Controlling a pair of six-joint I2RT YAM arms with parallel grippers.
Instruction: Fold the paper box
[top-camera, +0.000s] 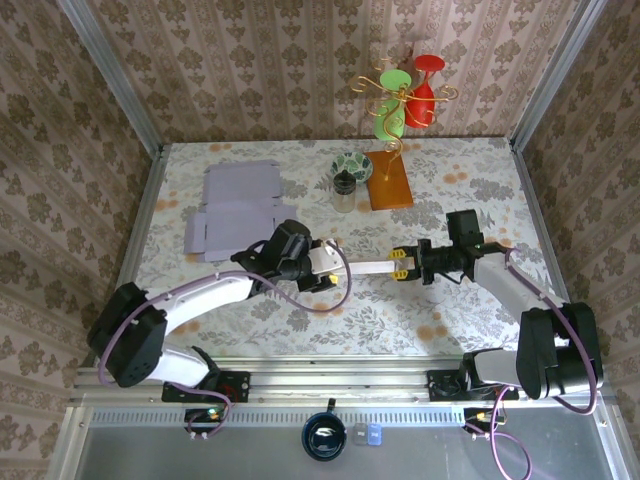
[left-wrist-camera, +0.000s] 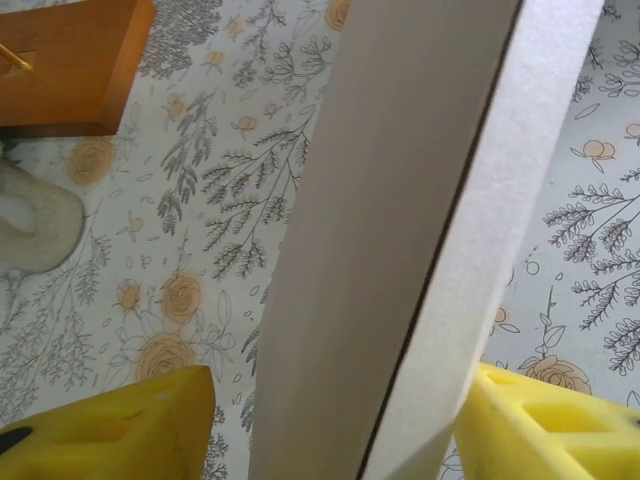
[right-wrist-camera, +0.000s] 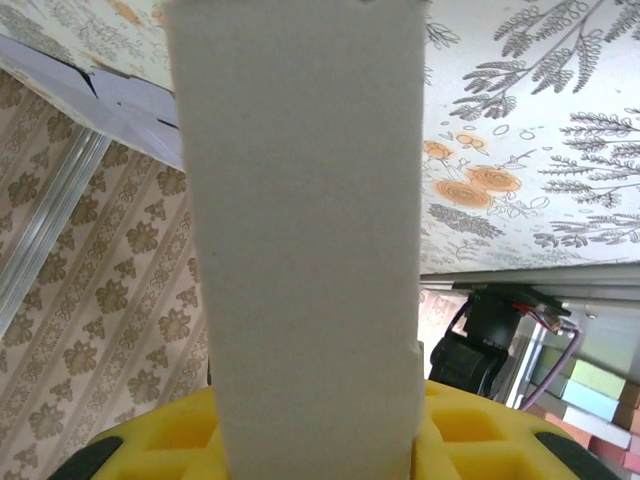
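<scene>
A long, narrow white paper box (top-camera: 365, 266) hangs above the middle of the table, held level between my two arms. My right gripper (top-camera: 400, 263) is shut on its right end; in the right wrist view the box (right-wrist-camera: 300, 220) rises straight out from between the yellow pads (right-wrist-camera: 470, 435). My left gripper (top-camera: 322, 268) stands open around the left end. In the left wrist view the box (left-wrist-camera: 380, 250) runs up between the yellow fingers; the left finger (left-wrist-camera: 120, 430) is clearly apart from it and the right finger (left-wrist-camera: 560, 430) sits right at its edge.
Flat grey-purple box sheets (top-camera: 235, 205) lie at the back left. A glass jar (top-camera: 343, 192), a small bowl (top-camera: 352, 166) and a wooden block (top-camera: 389, 180) carrying a gold stand with red and green glasses (top-camera: 410, 95) stand at the back centre. Patterned walls enclose the table.
</scene>
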